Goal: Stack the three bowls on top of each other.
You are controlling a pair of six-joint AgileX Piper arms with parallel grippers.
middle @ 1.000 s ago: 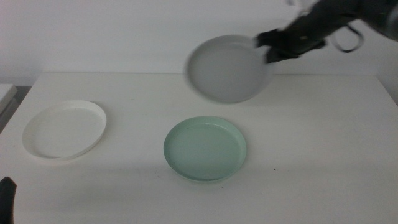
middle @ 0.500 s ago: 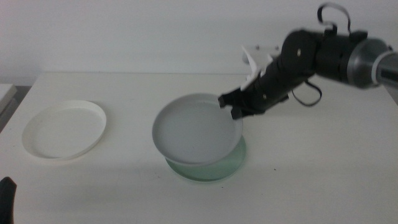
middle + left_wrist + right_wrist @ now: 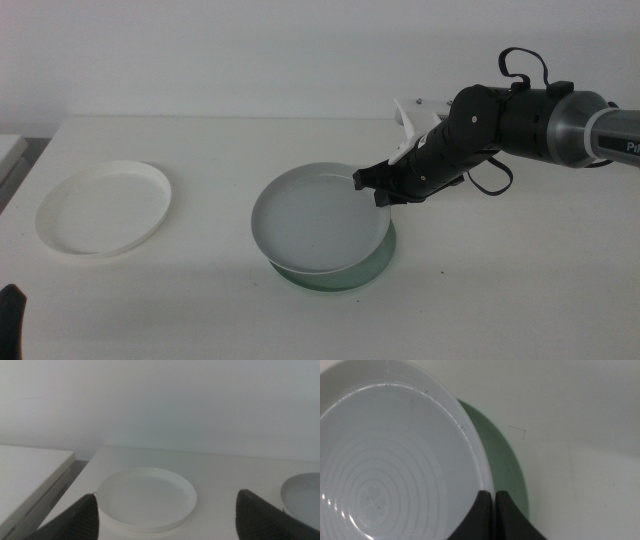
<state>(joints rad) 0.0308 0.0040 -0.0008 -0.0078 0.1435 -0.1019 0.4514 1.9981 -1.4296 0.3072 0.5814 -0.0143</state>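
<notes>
You are looking at a white table (image 3: 520, 280) set against a plain pale wall (image 3: 250, 50). At its left end, across a dark gap, stands a second white surface (image 3: 25, 475). The light is soft and even.

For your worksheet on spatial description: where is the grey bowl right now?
In the middle view the grey bowl sits centre-table, over the mint green bowl, its rim pinched by the right claw.
</notes>
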